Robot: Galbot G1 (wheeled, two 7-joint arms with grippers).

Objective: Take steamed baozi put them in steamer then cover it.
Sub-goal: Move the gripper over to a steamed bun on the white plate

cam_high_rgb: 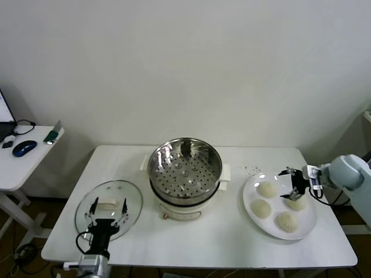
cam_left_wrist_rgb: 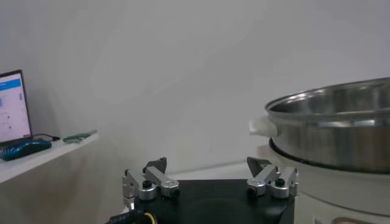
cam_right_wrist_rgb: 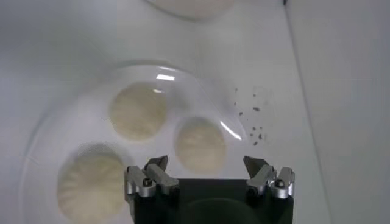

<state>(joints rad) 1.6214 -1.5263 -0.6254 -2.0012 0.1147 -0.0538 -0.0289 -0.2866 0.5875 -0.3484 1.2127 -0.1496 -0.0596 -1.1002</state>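
From the head, the right pincer (cam_high_rgb: 296, 188) is hanging wide open over four baozi (cam_high_rgb: 267, 189) sitting on a plate (cam_high_rgb: 307, 227), right of the steamer (cam_high_rgb: 185, 172) on the desk (cam_high_rgb: 232, 240). The left pincer (cam_high_rgb: 106, 218) is waiting wide open over the lid (cam_high_rgb: 133, 194). On the right wrist, the open pincer (cam_right_wrist_rgb: 207, 176) is holding nothing, just above a baozi (cam_right_wrist_rgb: 200, 145).
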